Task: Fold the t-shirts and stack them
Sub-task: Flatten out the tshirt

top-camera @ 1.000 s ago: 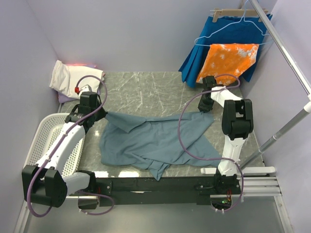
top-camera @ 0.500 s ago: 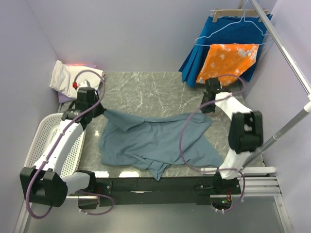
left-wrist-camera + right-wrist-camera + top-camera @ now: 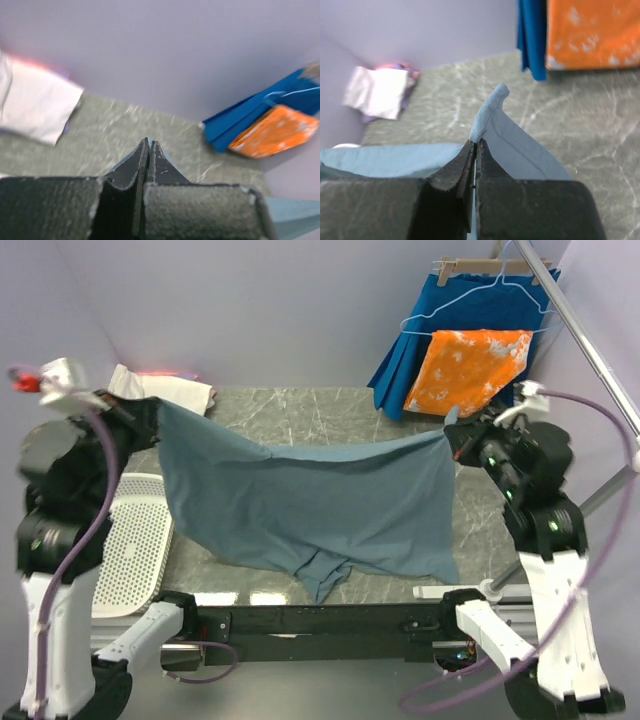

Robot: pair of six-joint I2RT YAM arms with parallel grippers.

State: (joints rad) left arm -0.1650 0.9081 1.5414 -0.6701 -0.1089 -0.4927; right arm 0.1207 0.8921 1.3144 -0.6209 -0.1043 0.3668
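The blue-grey t-shirt hangs spread in the air between my two grippers, its lower edge drooping onto the marble table. My left gripper is shut on the shirt's left upper corner; in the left wrist view only a sliver of blue cloth shows beside the closed fingertips. At the right upper corner my right gripper is also shut, and a hemmed corner of the shirt sticks up past its tips. A cream-white folded t-shirt lies at the back left corner, with a lavender t-shirt under it.
A white perforated basket stands at the left edge of the table. At the back right, a royal-blue pleated garment and an orange-and-white blotched cloth hang from hangers. A metal rail runs down the right side.
The right gripper closed on the shirt's corner. Both arms then rose and drew apart, lifting the crumpled shirt off the table into a hanging spread.
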